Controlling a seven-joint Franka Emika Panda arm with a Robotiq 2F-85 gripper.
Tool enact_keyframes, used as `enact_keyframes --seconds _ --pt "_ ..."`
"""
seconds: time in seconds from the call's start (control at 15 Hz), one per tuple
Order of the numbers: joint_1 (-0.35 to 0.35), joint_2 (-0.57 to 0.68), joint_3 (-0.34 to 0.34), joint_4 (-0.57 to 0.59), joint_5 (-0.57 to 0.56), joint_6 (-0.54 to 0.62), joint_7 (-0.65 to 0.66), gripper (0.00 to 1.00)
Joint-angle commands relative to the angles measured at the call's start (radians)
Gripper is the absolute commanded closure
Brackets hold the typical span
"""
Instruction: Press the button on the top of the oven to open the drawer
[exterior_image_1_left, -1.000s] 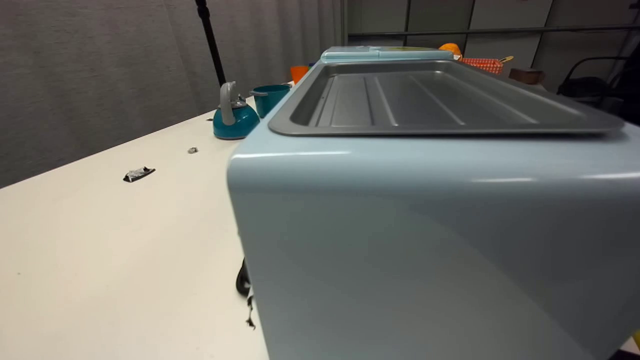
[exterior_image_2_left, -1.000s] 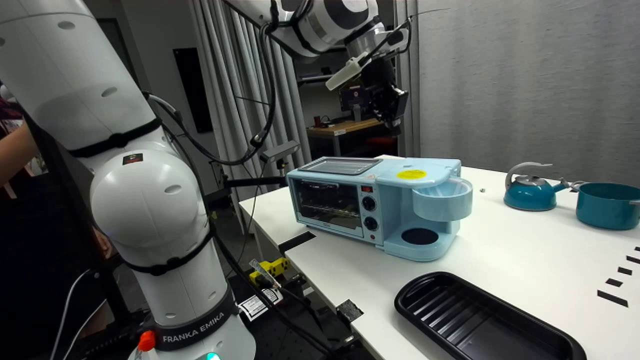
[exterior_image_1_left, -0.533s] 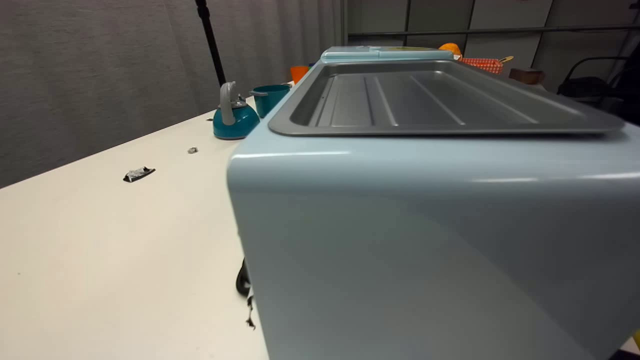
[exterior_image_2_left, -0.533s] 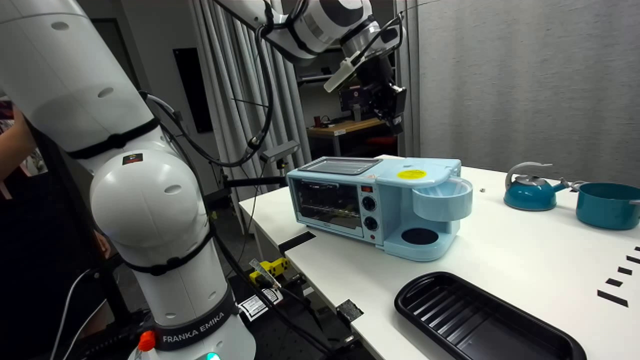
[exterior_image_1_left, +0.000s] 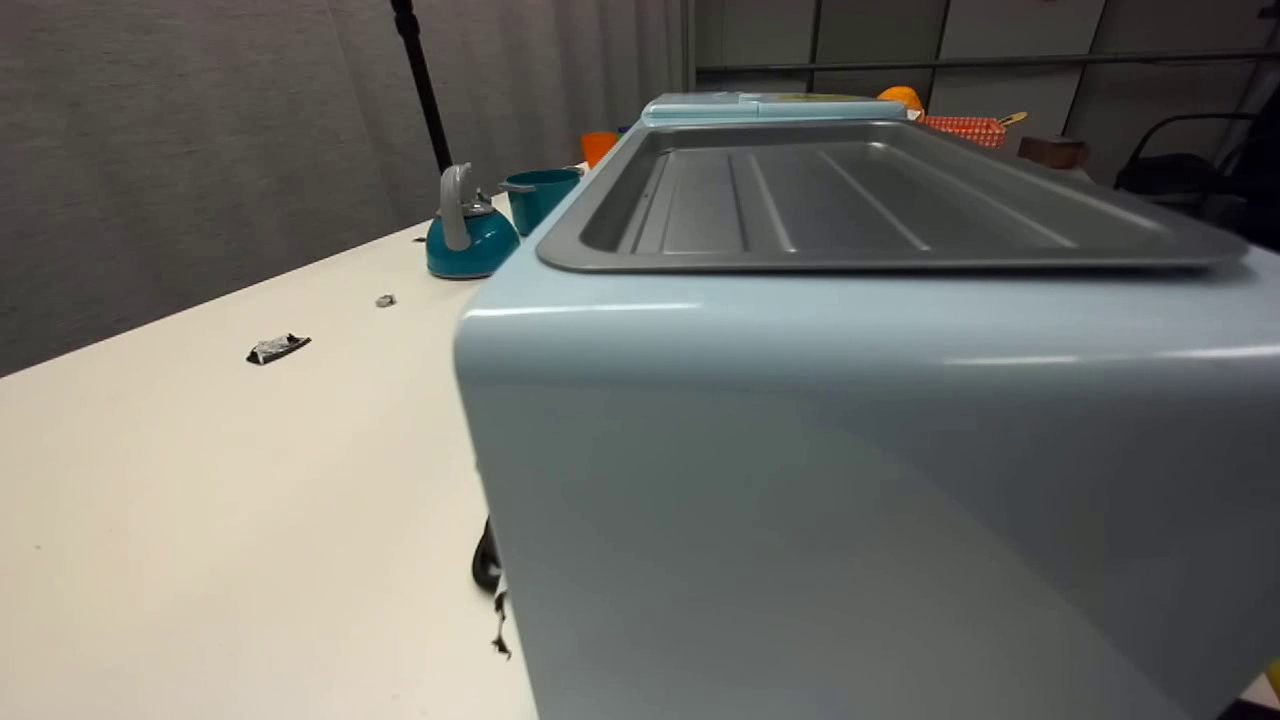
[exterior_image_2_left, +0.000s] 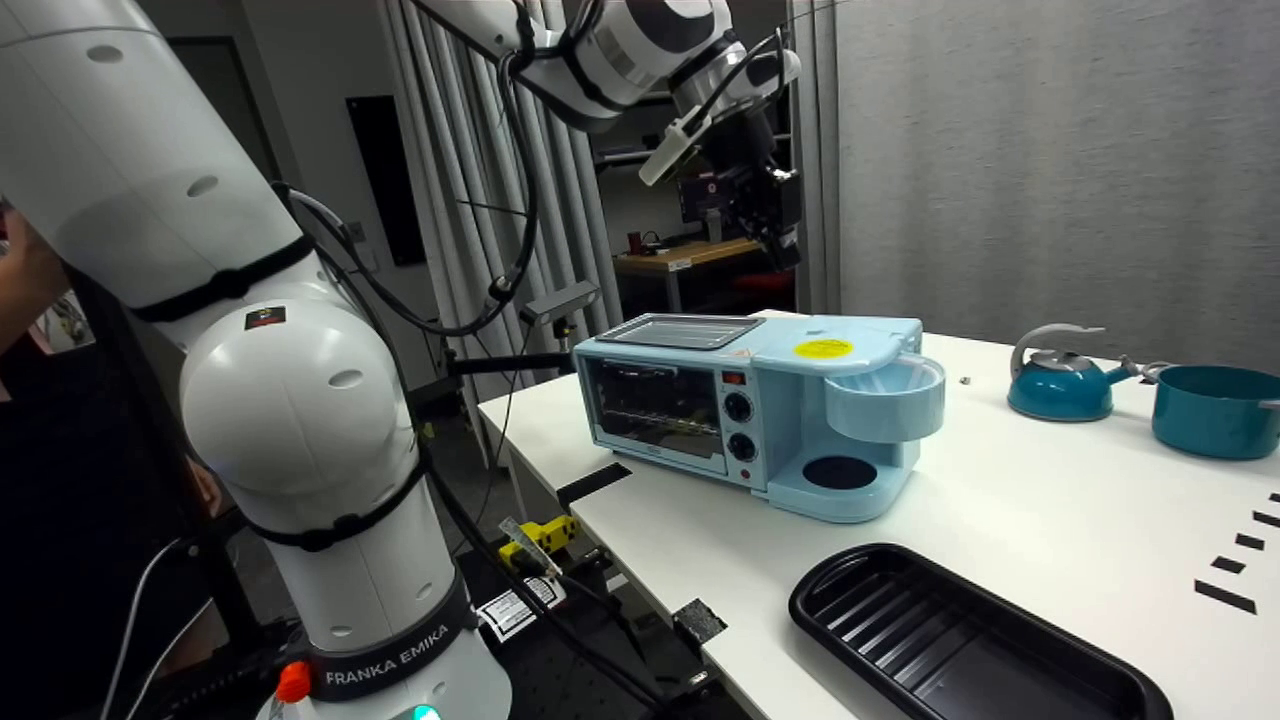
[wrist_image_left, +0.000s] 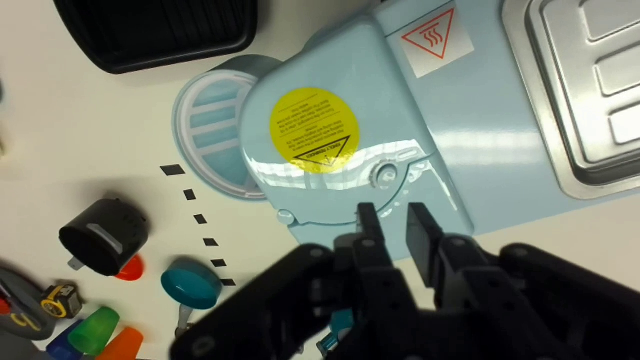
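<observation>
Pale blue and glossy, the toaster oven (exterior_image_2_left: 782, 408) stands on the white table (exterior_image_2_left: 1060, 510), its round button (wrist_image_left: 385, 175) set in the lid (wrist_image_left: 377, 117) near the yellow warning sticker (wrist_image_left: 315, 131). To press it well, the fingertips (wrist_image_left: 369, 222) should first be drawn together into one blunt tip; parted, they could straddle the button or catch only its edge. Then centre that tip over the button, bring the gripper (wrist_image_left: 394, 220) square to the lid and come straight down, gently, since a slanting push on so smooth a surface would likely skid or shove the oven along. A round basket (exterior_image_2_left: 884, 420) juts out beneath the lid; if that is the drawer meant, it looks swung out already, so check before pressing.

For now the fingertips stand partway apart with nothing between them. In an exterior view the gripper hangs tilted above the oven, well apart from it. In the wrist view the button lies just beyond the fingertips, roughly in line with the gap, so what remains seems a small shift toward it, then a longer descent.
</observation>
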Motion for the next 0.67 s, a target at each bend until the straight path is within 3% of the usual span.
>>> enact_keyframes --seconds 0.0,0.4,0.6 --pt "-0.02 -0.053 0.026 -0.032 -0.003 -0.013 0.035 0.47" --pt "-0.022 -0.075 0.033 -0.046 -0.002 -0.015 0.05 0.03" --pt "-0.023 -0.081 0.034 -0.051 -0.002 -0.016 0.051 0.0"
